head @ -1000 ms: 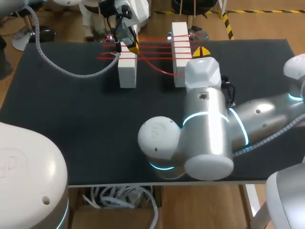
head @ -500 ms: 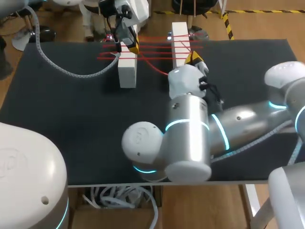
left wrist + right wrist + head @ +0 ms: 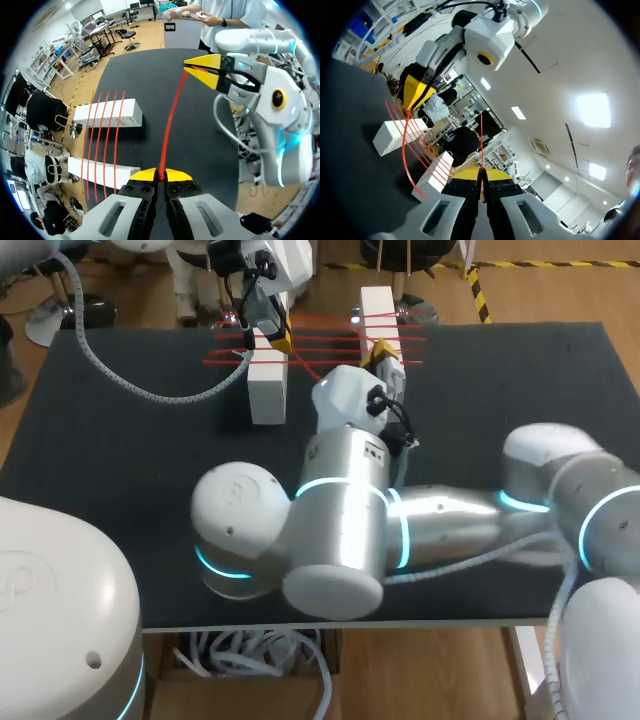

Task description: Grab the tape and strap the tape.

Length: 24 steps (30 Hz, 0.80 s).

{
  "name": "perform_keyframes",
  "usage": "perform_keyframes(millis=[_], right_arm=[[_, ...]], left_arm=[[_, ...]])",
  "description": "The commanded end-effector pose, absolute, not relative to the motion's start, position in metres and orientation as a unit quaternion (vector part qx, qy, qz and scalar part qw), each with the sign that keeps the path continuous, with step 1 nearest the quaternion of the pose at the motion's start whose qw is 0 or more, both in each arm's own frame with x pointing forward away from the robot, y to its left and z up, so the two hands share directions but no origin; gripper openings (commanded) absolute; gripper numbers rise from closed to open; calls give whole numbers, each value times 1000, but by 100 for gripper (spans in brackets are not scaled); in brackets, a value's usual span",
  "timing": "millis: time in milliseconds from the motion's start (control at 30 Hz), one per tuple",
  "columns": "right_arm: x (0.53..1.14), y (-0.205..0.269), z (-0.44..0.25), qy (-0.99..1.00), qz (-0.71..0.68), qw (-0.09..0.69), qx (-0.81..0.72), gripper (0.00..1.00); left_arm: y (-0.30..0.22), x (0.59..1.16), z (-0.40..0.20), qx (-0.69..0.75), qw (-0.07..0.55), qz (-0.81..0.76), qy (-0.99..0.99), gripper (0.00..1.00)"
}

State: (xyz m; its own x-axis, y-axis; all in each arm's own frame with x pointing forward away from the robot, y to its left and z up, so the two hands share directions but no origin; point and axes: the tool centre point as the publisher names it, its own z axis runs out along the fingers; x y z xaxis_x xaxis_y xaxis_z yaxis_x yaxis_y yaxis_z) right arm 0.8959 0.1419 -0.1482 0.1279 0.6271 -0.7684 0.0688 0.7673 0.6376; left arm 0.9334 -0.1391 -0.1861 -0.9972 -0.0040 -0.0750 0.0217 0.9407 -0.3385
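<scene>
Pinched shut, your left gripper (image 3: 161, 175) has its yellow tips pressed together on the tape (image 3: 170, 125); the red strand leaves from between them and arcs across to your right gripper (image 3: 195, 69), whose tips are likewise closed on it with barely a gap showing; so each pincer nips the same strand from two sides, one at each end of the free span.

On the table (image 3: 120, 490), seen from the head camera, the left block (image 3: 267, 385) lies at about eleven o'clock and the right block (image 3: 375, 302) at about one, side by side with a gap between; several red passes of tape already cross from one to the other. Your left gripper sits at the far end of the left block; your right gripper hangs over the right block, a little toward six o'clock from the laid passes.

I judge the two-point hold is there to stop the span going slack: the left acts as the anchor at its block; the right carries the running end, ready to lay another pass. The span curves rather than running straight, so expect some slack to take up; pull gently, for the strand looks thin and could slip from either pinch.
</scene>
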Motion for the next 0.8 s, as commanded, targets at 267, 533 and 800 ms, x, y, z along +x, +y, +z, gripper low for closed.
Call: perform_keyframes(millis=[267,533,800], right_arm=[[893,154,-140,640,162,682,314,0],[893,154,-140,640,162,682,314,0],[894,153,-139,640,160,689,300,0]], left_arm=[[-140,934,-185,4,37,-170,985,0],[-140,934,-185,4,37,-170,985,0],[-140,934,-185,4,37,-170,985,0]])
